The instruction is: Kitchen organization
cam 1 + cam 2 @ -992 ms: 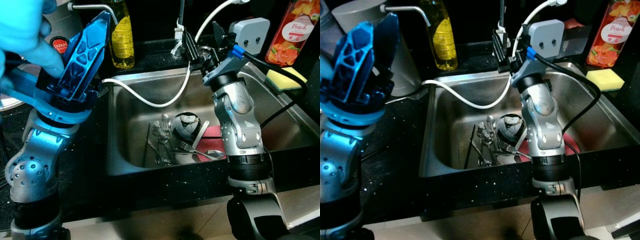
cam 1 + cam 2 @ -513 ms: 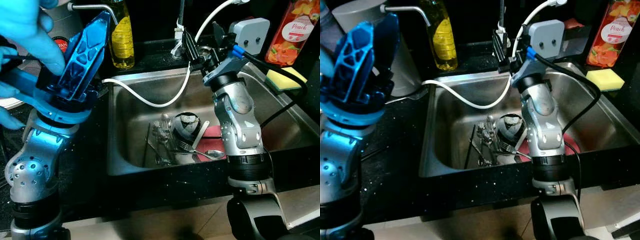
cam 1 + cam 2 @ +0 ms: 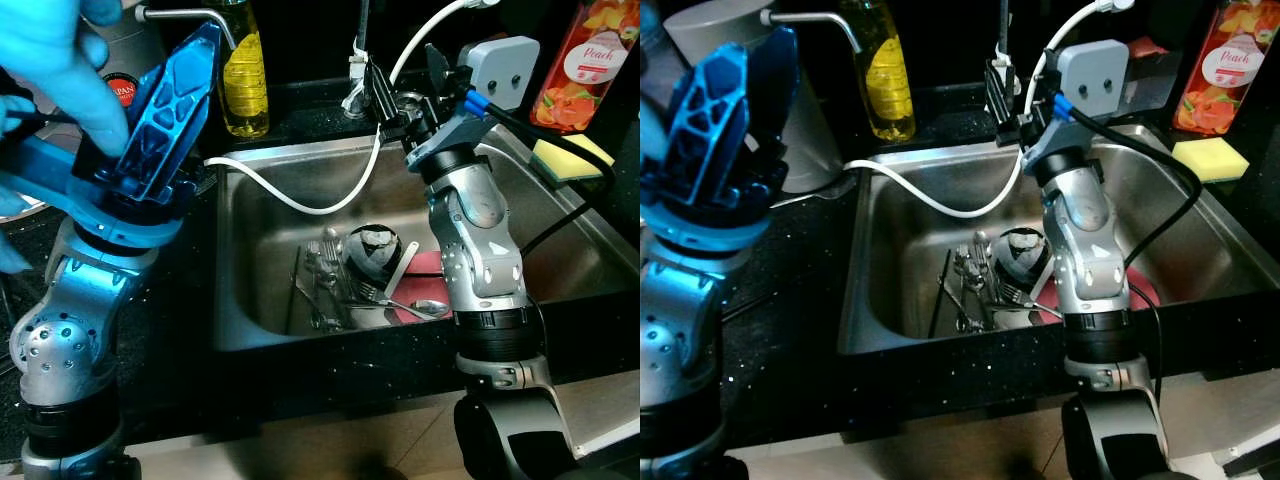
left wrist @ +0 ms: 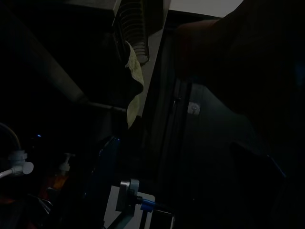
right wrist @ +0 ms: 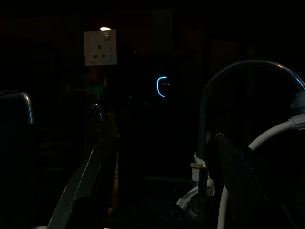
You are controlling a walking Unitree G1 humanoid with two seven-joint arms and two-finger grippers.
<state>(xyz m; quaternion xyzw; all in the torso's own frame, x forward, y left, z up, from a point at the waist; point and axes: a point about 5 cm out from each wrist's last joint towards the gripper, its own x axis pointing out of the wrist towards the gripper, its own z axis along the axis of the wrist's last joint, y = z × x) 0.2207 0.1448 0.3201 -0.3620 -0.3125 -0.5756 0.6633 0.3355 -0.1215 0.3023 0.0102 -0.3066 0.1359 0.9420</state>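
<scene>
A steel sink (image 3: 300, 155) holds a heap of cutlery (image 3: 325, 275), a dark bowl (image 3: 375, 245) and a red plate (image 3: 425, 270). My right gripper (image 3: 405, 80) is raised over the sink's back edge, open and holding nothing, level with the tap (image 3: 358, 60); the right wrist view shows that tap (image 5: 205, 143) ahead between the fingers. My left gripper (image 3: 740, 110), lit blue, points up over the counter left of the sink and looks open and empty. A person's hand (image 3: 50, 60) rests against it.
A yellow soap bottle (image 3: 243, 80) stands behind the sink's left corner. A white hose (image 3: 290, 195) loops from the tap across the basin. A yellow sponge (image 3: 565, 160) and a peach juice bottle (image 3: 585, 65) sit at the right. A pale pot (image 3: 710, 30) stands far left.
The person's hand has shifted slightly around my left gripper. Both arms and the sink's contents stay as they were.
</scene>
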